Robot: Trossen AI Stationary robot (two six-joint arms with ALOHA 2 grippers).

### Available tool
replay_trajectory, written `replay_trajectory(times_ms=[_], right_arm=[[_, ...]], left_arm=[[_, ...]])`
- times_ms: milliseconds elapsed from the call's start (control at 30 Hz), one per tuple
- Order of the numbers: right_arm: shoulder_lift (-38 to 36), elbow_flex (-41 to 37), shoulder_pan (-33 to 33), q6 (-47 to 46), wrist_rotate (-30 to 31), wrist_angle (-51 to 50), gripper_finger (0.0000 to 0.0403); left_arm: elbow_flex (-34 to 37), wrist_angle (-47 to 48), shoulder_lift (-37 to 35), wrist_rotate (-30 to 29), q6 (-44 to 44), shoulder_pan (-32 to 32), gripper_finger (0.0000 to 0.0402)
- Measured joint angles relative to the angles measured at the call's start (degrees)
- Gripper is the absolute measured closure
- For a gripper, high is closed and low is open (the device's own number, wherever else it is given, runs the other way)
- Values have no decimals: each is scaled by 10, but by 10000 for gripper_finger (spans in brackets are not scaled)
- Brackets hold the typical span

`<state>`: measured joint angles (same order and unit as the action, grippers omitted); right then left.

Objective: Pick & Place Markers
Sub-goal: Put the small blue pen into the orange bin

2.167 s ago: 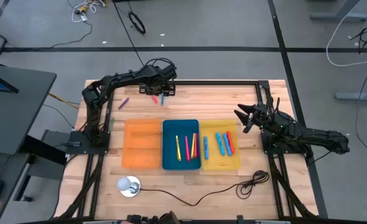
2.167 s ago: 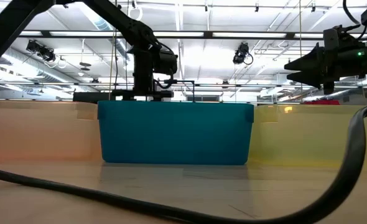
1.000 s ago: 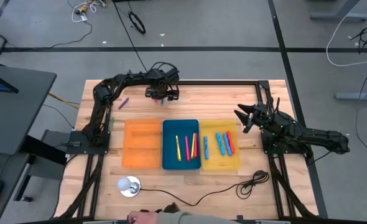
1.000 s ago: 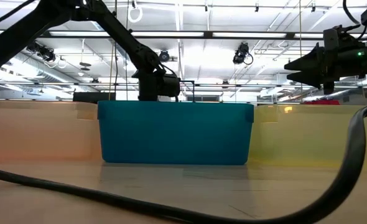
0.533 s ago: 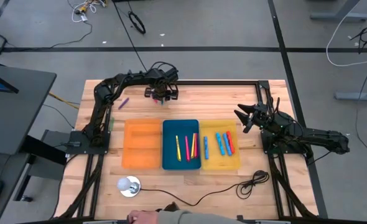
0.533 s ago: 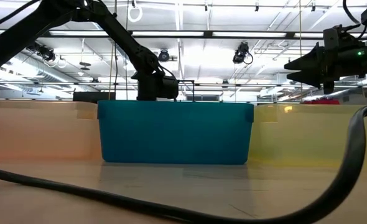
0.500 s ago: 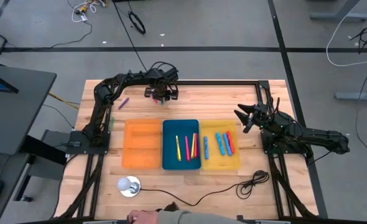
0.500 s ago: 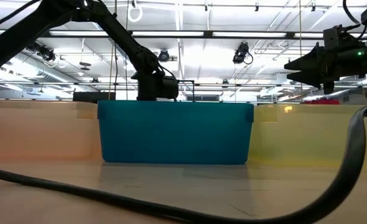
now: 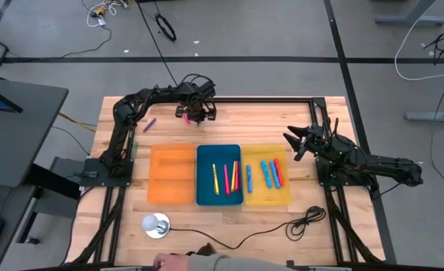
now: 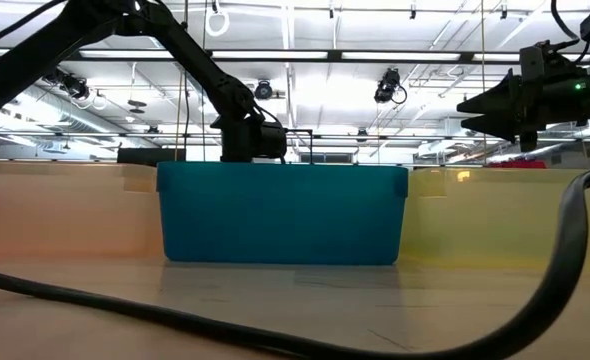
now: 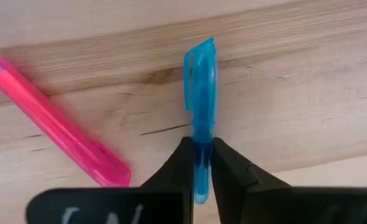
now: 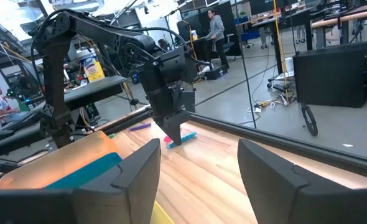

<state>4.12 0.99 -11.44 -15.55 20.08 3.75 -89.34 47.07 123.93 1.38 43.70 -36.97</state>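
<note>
The left end effector [image 11: 201,171] is pinched on a blue marker [image 11: 201,93] lying flat on the surface behind the blue tray [image 9: 220,175], beside a pink marker [image 11: 53,121], presumably for lifting. The right end effector [image 9: 293,143], spread, waits beside that tray.

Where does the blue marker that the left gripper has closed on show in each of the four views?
High view: blue marker hidden under the left gripper, at the table's far edge.
Low view: not visible, behind the blue tray.
Left wrist view: blue marker between the fingers.
Right wrist view: at.
Shared landmark: pink marker beside it.
</note>
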Motion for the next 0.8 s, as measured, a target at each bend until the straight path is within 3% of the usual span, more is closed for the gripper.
replay_trajectory(times_ms=[533,800], right_arm=[[0,0,0,0,0,0,188],[0,0,0,0,0,0,188]], left_arm=[[1,51,-72,-20,-110,16,365],[1,80,-126,-33,-121,37,367]])
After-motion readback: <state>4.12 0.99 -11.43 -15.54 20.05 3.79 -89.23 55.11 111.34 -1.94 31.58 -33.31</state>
